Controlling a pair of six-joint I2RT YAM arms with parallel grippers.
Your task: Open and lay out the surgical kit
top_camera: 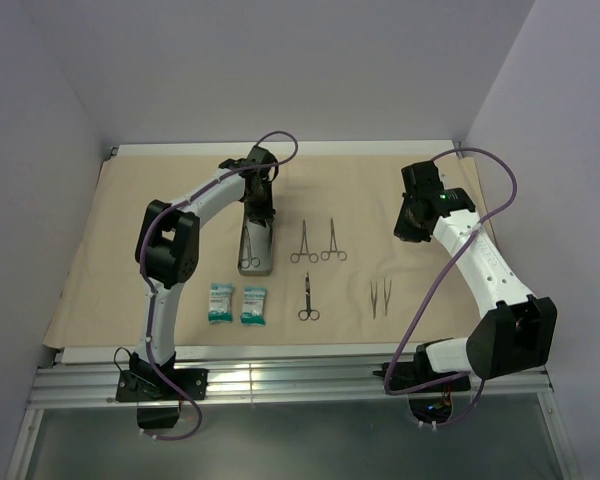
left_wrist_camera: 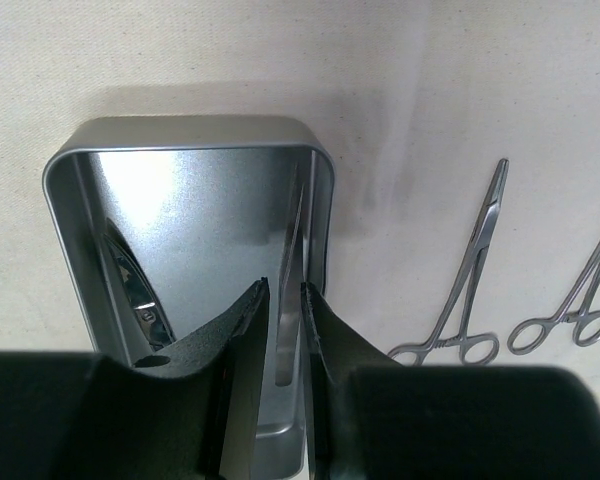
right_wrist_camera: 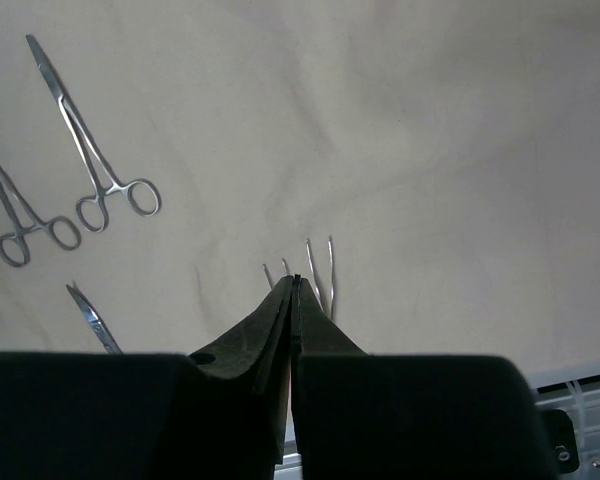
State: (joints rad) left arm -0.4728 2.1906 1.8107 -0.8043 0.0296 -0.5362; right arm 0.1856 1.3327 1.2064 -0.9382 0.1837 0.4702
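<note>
The tan drape (top_camera: pixel 430 300) lies spread over the table. The grey metal tray (top_camera: pixel 242 240) stands on it at the left; in the left wrist view its rim (left_wrist_camera: pixel 180 130) shows. My left gripper (top_camera: pixel 262 212) hangs over the tray, and its jaws (left_wrist_camera: pixel 285 288) are partly open over thin tweezers (left_wrist_camera: pixel 292 250) that slant down along the tray's right wall. A ring-handled tool (left_wrist_camera: pixel 130 290) lies in the tray. Two forceps (top_camera: pixel 304 245) (top_camera: pixel 332 243), scissors (top_camera: pixel 309 300), two tweezers (top_camera: pixel 380 297) and two teal-white packets (top_camera: pixel 220 302) (top_camera: pixel 253 304) lie on the drape. My right gripper (right_wrist_camera: pixel 294 280) is shut and empty above the drape.
Purple-white walls close in the table at the left, back and right. A metal rail (top_camera: pixel 280 380) runs along the near edge by the arm bases. The two forceps (left_wrist_camera: pixel 470 280) lie just right of the tray. The laid tweezers (right_wrist_camera: pixel 320 265) lie just beyond my right fingertips.
</note>
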